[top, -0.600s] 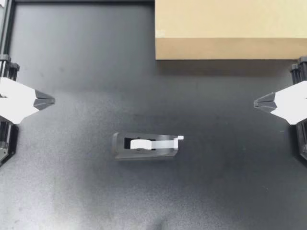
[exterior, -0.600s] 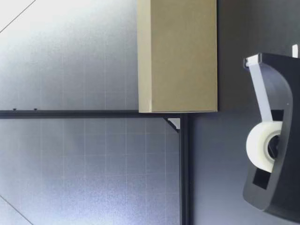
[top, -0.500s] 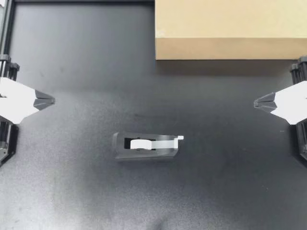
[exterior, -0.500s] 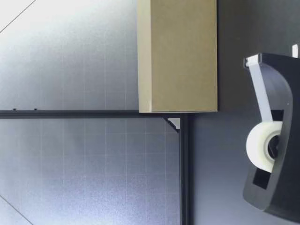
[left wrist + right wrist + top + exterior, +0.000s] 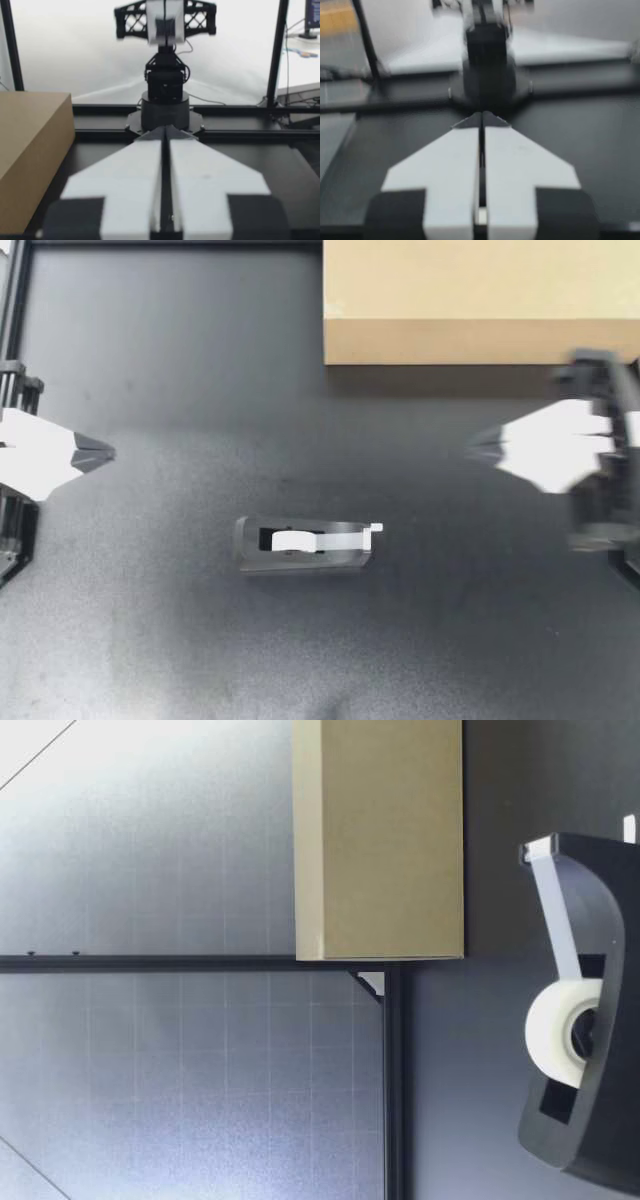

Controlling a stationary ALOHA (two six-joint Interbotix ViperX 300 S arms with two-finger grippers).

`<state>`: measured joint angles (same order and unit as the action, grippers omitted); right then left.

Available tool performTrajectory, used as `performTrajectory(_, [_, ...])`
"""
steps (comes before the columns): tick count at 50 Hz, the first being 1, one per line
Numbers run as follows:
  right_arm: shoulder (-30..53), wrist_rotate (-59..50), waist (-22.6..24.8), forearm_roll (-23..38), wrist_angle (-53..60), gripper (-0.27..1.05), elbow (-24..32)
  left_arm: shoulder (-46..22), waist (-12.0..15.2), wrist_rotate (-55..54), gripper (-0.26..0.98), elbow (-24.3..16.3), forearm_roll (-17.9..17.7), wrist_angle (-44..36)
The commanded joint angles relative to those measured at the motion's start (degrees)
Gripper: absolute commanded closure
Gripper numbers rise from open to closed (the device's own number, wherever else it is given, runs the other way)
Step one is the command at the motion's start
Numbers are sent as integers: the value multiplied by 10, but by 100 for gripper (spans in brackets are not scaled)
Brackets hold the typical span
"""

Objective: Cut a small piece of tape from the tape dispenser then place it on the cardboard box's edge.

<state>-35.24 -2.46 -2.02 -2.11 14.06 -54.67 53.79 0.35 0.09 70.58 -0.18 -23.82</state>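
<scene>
I think it is the approach step: my left end effector (image 5: 105, 452) and right end effector (image 5: 475, 448) are clenched, empty. Next, one must open near the tape dispenser (image 5: 305, 545).

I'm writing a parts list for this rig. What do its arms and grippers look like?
My left gripper and my right gripper match: each has two flat white fingers forming an arrowhead-shaped wedge that tapers to dark grey tips, with black blocks at the wide end. The arms behind are black; my right arm carries black lattice framing.
</scene>
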Motion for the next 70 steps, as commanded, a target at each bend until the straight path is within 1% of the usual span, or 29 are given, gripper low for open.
performTrajectory(1, [57, -11, -5, -4, -45, 90, 54, -10, 1, 1, 85, -5, 0, -8])
performTrajectory(6, [118, -35, -5, -4, -117, 90, 99, -15, 1, 3, 85, -5, 0, -8])
performTrajectory(17, [213, -65, -5, -4, -280, 90, 178, -24, 1, 4, 85, 0, 0, -8])
performTrajectory(24, [261, -65, -5, -6, -384, 90, 230, -25, 1, 4, 85, 6, 0, -8])
performTrajectory(31, [323, -57, -9, -9, -510, 90, 304, -25, 1, 4, 85, 14, 0, -8])
performTrajectory(36, [361, -24, -17, -20, -582, 90, 344, -25, 1, 4, 85, 18, 0, -8])
performTrajectory(38, [373, 2, -25, -39, -601, 90, 358, -26, 1, 4, 85, 18, 0, -8])
performTrajectory(41, [386, 54, -40, -88, -622, 90, 373, -27, 0, 1, 85, 19, 0, -8])
performTrajectory(42, [392, 85, -51, -120, -632, 90, 379, -27, 1, 1, 85, 20, 0, -8])
performTrajectory(50, [425, 249, -121, -324, -683, 88, 395, -29, 1, -2, 85, 25, 0, -8])
performTrajectory(54, [445, 311, -150, -403, -712, 86, 397, -29, 1, -2, 85, 25, 0, -8])
performTrajectory(57, [461, 351, -170, -449, -736, 84, 397, -30, 1, -2, 85, 25, -1, -8])
performTrajectory(60, [475, 371, -180, -469, -754, 80, 399, -30, 1, -2, 85, 25, -1, -8])
performTrajectory(64, [494, 382, -185, -470, -771, 74, 405, -30, 1, -2, 85, 25, 0, -8])
performTrajectory(70, [515, 384, -186, -464, -779, 56, 414, -30, 1, -2, 85, 25, 0, -8])
